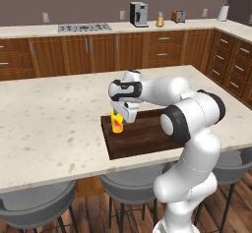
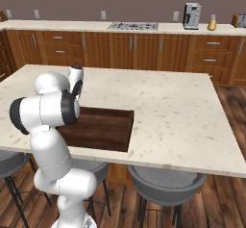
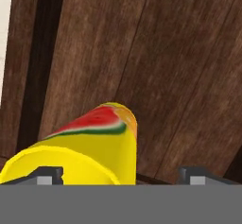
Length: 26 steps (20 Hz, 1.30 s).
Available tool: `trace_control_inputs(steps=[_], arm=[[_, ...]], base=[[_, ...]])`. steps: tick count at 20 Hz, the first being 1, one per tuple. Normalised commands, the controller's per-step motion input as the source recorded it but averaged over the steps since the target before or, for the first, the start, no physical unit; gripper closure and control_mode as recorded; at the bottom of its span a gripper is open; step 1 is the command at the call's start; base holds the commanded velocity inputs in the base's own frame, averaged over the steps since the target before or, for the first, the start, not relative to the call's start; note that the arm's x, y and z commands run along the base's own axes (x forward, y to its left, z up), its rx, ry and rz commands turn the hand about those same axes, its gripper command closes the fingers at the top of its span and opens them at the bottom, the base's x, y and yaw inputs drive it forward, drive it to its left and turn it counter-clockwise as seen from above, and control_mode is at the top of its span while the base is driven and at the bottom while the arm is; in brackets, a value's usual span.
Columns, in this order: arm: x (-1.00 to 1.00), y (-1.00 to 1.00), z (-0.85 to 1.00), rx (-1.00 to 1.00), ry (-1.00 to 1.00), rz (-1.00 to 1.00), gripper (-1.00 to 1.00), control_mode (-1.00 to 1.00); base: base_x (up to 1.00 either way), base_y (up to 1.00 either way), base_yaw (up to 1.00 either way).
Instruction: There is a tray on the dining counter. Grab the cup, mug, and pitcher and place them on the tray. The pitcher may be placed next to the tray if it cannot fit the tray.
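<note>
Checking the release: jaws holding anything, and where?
Nothing held. The jaws stand open on either side of the wall of the cup, which sits on the tray.

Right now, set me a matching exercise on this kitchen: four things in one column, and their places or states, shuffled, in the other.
Things:
1. yellow cup
2. glass pitcher
3. gripper
4. cooktop

Places or states:
A. on the back counter, just right of the coffee machine
B. open, one fingertip to each side of the cup's wall
C. set into the back counter, left of the coffee machine
D. on the wooden tray, near its left end

Pairs: 1-D, 2-A, 3-B, 4-C
</note>
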Motion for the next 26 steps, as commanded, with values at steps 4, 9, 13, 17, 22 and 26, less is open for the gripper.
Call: trace_control_inputs(steps=[4, 9, 13, 17, 22, 26], arm=[[0.00, 0.00, 0.11, 0.00, 0.00, 0.01, -1.00, -1.00], [-0.17, -0.26, 0.39, 0.00, 0.00, 0.01, -1.00, -1.00], [-0.42, -0.44, 0.24, 0.00, -0.03, 0.08, -1.00, -1.00], [-0.39, -0.57, 0.28, 0.00, 0.00, 0.23, -1.00, -1.00], [-0.47, -0.42, 0.25, -0.04, -0.01, 0.44, -1.00, -1.00], [-0.43, -0.18, 0.07, -0.07, -0.03, 0.47, -1.00, -1.00]], base=[[0.00, 0.00, 0.00], [0.00, 0.00, 0.00], [0.00, 0.00, 0.00], [0.00, 0.00, 0.00], [0.00, 0.00, 0.00], [0.00, 0.00, 0.00]])
